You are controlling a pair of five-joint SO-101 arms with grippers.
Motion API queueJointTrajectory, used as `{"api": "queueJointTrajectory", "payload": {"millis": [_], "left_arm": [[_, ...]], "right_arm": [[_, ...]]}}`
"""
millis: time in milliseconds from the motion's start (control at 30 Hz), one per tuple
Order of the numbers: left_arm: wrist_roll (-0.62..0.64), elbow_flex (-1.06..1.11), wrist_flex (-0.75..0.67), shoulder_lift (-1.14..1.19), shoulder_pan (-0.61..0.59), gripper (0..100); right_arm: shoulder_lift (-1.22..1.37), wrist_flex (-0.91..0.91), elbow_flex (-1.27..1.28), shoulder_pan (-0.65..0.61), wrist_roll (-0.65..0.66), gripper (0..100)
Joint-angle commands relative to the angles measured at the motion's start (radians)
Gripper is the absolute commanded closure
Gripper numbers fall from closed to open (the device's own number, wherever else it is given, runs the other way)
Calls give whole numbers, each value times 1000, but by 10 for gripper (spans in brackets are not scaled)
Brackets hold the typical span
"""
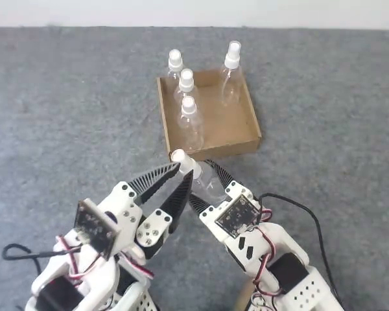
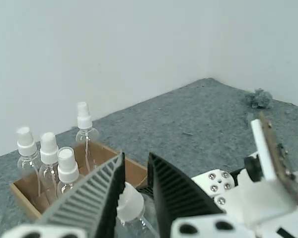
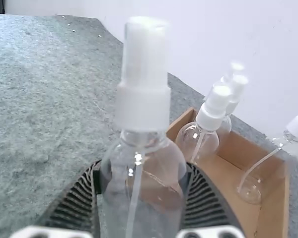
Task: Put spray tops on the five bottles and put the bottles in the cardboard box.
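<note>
**Grey felt-like counter against a pale wall: the fifth bottle held just short of the box**

The counter (image 1: 65, 116) is covered in grey, carpet-like fabric and runs back to a plain pale wall (image 2: 114, 49). The cardboard box (image 1: 211, 150) lies open on it with four capped bottles (image 1: 188, 116) upright inside, three bunched along one side and one apart.

The fifth bottle (image 1: 206, 184) is tilted, with its spray top (image 1: 179, 157) just beside the box's near corner. The right gripper (image 1: 205, 186) has its fingers (image 3: 203, 198) closed on the clear body. The left gripper (image 1: 183, 172) has its fingers (image 2: 174, 193) part open, held above the spray top and clear of it.

Likely hazards:
- **Top left crooked.** It may be only loosely seated, so a sideways nudge from the left fingers could leave it askew or cross-threaded.
- **Slipping.** The body looks smooth, so it could turn or slip in the right fingers if the top is twisted hard.
- **Collisions.** On the way in, the bottle could catch the near wall and shove the light box. It could also topple the bunched bottles.
- **Arms fouling.** The two arms sit very close together and may foul each other.

The fabric looks grippy, with a faint nap. A black cable (image 1: 305, 210) trails beside the right arm. A grey tuft of fluff (image 2: 260, 99) lies near the wall.
</note>
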Motion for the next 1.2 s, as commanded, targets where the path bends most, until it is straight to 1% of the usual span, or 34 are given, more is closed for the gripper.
{"api": "queueJointTrajectory", "payload": {"millis": [0, 67, 133, 267, 333, 400, 500, 700, 833, 1167], "left_arm": [[-9, -65, 0, 0, 3, 938], [-9, -65, 0, 0, -8, 938], [-3, -67, -9, 0, -60, 938], [9, -64, -52, 0, -249, 938], [68, -53, -68, 0, -331, 938], [129, -33, -71, 0, -390, 938], [158, 8, -104, 0, -445, 938], [161, 120, -210, 0, -511, 938], [161, 165, -253, 0, -512, 938], [161, 216, -276, 0, -506, 937]], "right_arm": [[-12, -28, 17, 15, 5, 991], [-12, -28, 17, 15, 5, 991], [-12, -28, 17, 15, 5, 991], [-12, -38, 23, 21, 12, 991], [-12, -51, 23, 39, 6, 991], [-12, -56, 23, 56, 6, 991], [-12, -56, 23, 64, 6, 991], [-12, -56, 17, 62, 6, 991], [-13, -56, 17, 62, 5, 991], [-13, -48, 11, 62, 5, 991]]}}
